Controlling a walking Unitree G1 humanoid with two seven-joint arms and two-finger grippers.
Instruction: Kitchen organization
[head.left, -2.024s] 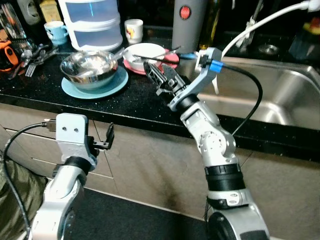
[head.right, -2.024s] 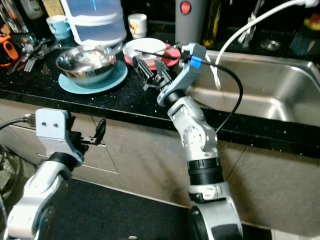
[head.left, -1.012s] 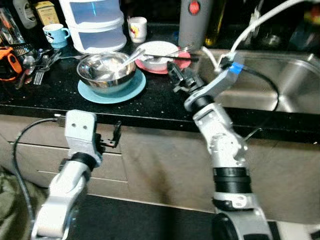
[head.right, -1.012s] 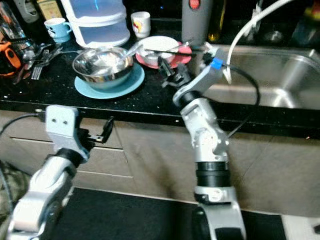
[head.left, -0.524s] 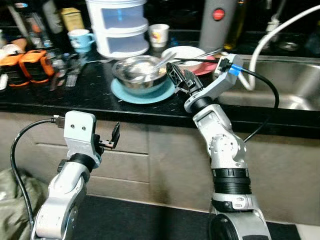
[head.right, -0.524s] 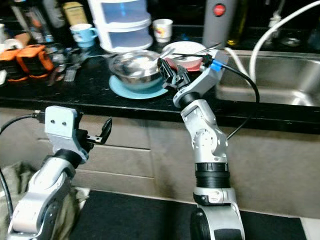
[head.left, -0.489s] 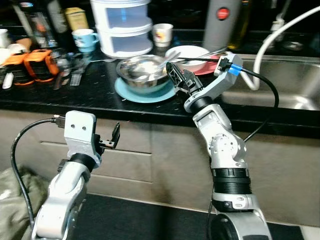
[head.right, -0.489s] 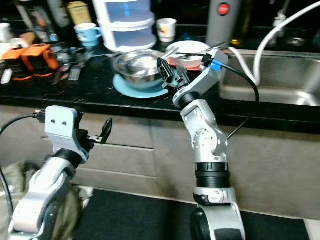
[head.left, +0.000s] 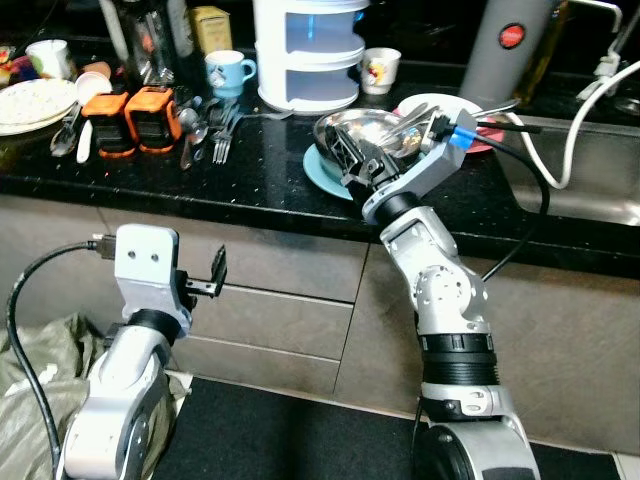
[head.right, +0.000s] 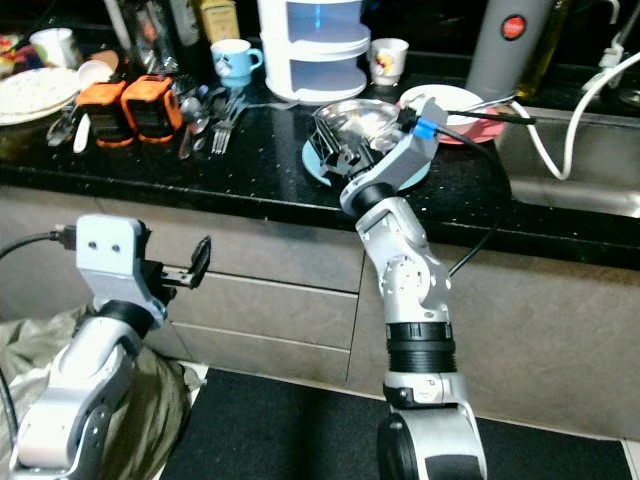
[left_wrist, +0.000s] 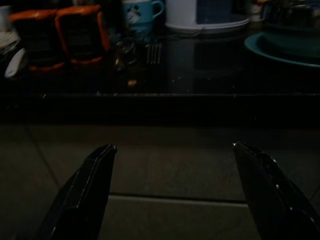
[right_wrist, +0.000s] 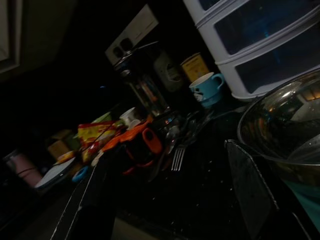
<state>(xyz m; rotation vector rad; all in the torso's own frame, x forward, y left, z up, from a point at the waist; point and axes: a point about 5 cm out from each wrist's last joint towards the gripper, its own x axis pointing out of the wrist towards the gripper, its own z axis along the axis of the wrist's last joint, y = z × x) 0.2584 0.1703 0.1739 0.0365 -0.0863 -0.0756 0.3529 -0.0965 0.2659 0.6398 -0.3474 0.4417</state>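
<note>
A steel bowl (head.left: 378, 133) with a utensil in it sits on a teal plate (head.left: 322, 176) on the black counter. My right gripper (head.left: 352, 162) hovers open at the bowl's near left rim, with nothing between its fingers. In the right wrist view the bowl (right_wrist: 285, 125) lies beside one finger (right_wrist: 250, 190). A white bowl (head.left: 432, 104) with chopsticks across it rests on a pink plate behind. My left gripper (head.left: 214, 274) is open and empty below the counter edge, facing the drawer fronts (left_wrist: 165, 175).
A white stacked container (head.left: 308, 50), a blue mug (head.left: 224, 72), a small cup (head.left: 378, 68) and a grey flask (head.left: 505, 45) line the back. Forks (head.left: 218, 125), orange holders (head.left: 130, 115) and a plate (head.left: 30, 100) lie left. The sink (head.left: 590, 185) and a white hose are right.
The camera has swung left, bringing the counter's left end into view. My right gripper has gone from beside the white bowl to the steel bowl's rim. The left arm kept its pose.
</note>
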